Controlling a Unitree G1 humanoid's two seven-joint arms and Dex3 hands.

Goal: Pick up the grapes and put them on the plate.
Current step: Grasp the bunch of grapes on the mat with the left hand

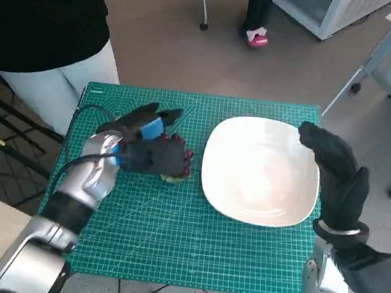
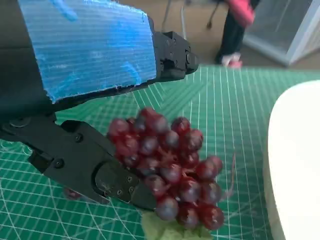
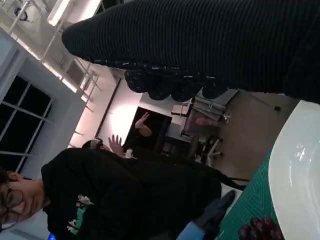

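Left hand (image 1: 150,149), black with blue tape over its back, lies over the grapes (image 1: 182,165) on the green cutting mat (image 1: 171,242). In the left wrist view a black finger (image 2: 95,170) hovers above one side of the dark red bunch (image 2: 170,167), and the hand does not yet grip it. The bunch lies on the mat just beside the white plate (image 1: 259,209), not on it. Its long axis slants, the broad end under the hand and the narrow end toward a pale green leaf (image 2: 167,230). The right hand (image 1: 336,172), gloved, hovers over the plate's far right rim, fingers loosely extended and holding nothing. A person in black (image 1: 42,11) stands beyond the table's left corner.
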